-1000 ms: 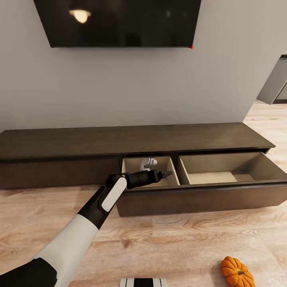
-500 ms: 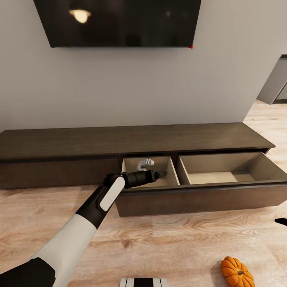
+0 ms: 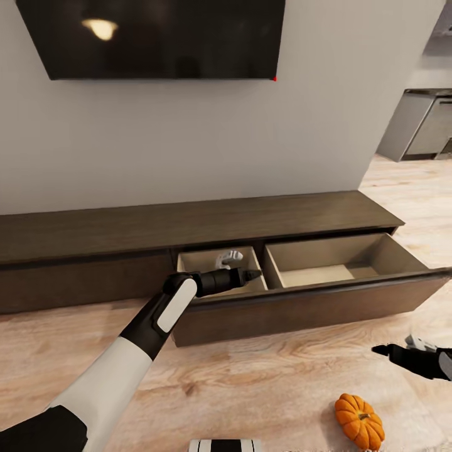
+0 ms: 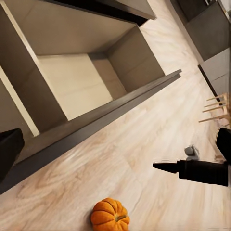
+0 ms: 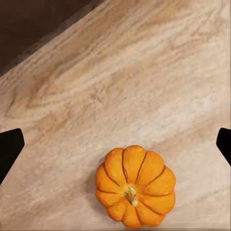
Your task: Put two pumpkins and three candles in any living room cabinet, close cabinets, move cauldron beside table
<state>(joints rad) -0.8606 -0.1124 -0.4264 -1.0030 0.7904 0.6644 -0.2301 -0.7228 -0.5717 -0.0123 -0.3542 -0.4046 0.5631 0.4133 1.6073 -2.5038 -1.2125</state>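
Cabinet (image 3: 207, 220) runs along far wall under a dark TV (image 3: 157, 37); its wide drawer (image 3: 326, 295) is pulled out toward the robot, pale inside. Drawer has two compartments: small left one shows no candle; bigger right one has nothing visible in it.

Left gripper (image 3: 251, 275) reaches over the drawer's front edge at the small compartment, fingers spread wide, open w/ nothing in it. White piece there is part of the gripper itself.

Right gripper (image 3: 382, 349) comes in low from the right, above the wood floor (image 3: 263, 383), near side of the drawer front. In the right wrist view its fingers (image 5: 10, 149) sit at opposite edges, spread wide, i.e. released, nothing held.

Pumpkin (image 3: 359, 420) stands upright on floor, stem up, near-right of scene, just nearer than the right gripper & well clear of the cabinet. Wrist view has it between the spread fingers (image 5: 135, 186), not touched.
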